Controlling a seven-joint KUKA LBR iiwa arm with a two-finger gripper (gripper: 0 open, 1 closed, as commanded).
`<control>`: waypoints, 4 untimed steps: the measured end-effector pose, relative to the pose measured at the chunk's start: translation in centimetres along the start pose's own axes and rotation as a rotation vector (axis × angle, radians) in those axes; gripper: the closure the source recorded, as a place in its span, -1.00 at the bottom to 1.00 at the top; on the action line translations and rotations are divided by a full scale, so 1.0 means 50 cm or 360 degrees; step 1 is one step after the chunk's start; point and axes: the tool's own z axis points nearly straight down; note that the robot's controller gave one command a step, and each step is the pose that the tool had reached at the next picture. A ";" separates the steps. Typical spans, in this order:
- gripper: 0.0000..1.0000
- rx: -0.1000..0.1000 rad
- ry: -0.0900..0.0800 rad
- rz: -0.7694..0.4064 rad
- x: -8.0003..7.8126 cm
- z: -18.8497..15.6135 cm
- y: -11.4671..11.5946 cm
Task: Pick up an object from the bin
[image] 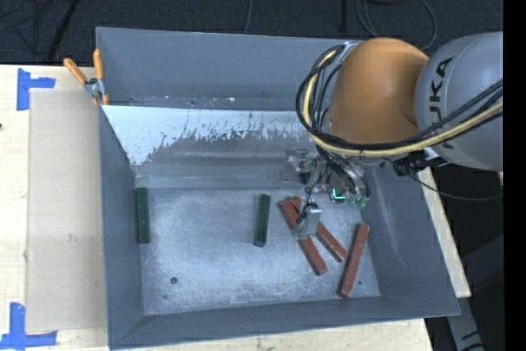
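Observation:
My gripper (309,212) hangs low over the right half of the bin floor, under the orange cover, its tip right at a cluster of reddish-brown sticks. The nearest stick (289,214) lies just left of the tip. It runs on below the tip, and a second one runs diagonally to the right of that. I see nothing between the fingers.
Another reddish-brown stick (353,260) lies further right, near the bin's right wall. A dark green stick (261,219) lies upright in the middle of the floor, and another dark green stick (142,215) lies near the left wall.

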 end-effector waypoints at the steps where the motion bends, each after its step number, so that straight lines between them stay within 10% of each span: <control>1: -1.00 0.0000 -0.0003 -0.0196 -0.070 0.249 0.008; 3: -1.00 0.0004 -0.0016 -0.1214 -0.095 0.254 0.050; 4: 1.00 0.0002 -0.0015 -0.1206 -0.095 0.253 0.049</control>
